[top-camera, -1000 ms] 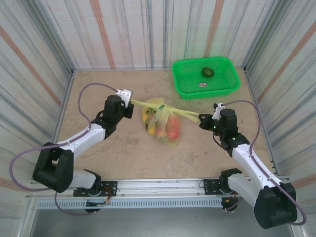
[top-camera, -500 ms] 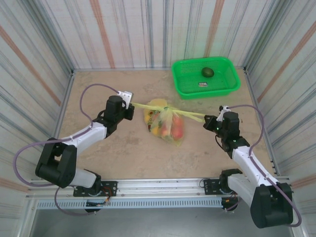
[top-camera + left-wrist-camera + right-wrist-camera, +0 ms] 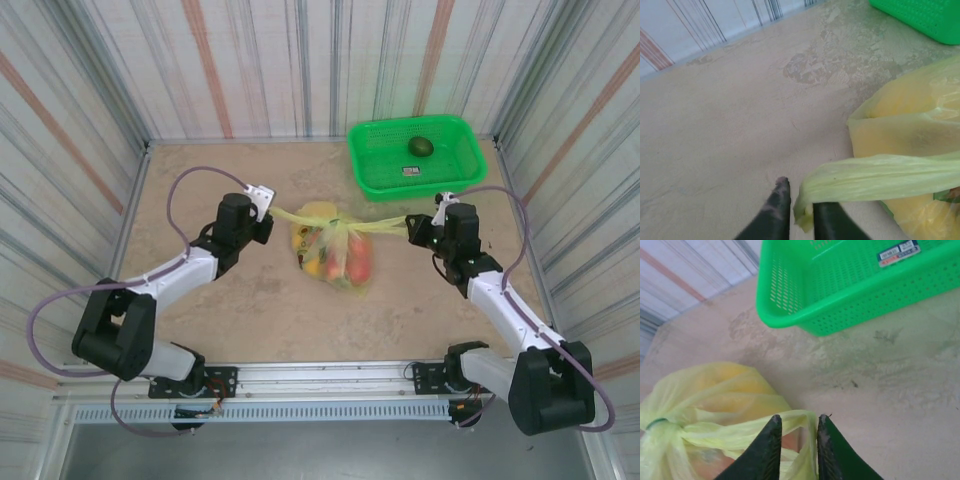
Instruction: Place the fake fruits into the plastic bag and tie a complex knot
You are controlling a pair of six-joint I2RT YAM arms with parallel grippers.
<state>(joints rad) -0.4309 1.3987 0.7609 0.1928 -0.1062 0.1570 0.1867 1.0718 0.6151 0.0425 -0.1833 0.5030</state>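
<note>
Yellow-green and soft, the plastic bag [image 3: 350,285] sits in the middle of the bench [image 3: 250,330] holding the fake fruits [image 3: 338,262], light and slippery, best held by its straps [image 3: 880,175], where the left pincer [image 3: 801,200] and right pincer [image 3: 799,417] stand slightly open.

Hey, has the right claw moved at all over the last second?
Yes. In the top view the right claw has shifted away from its arm's base, ending closer to the front wall of the green basket.
</note>
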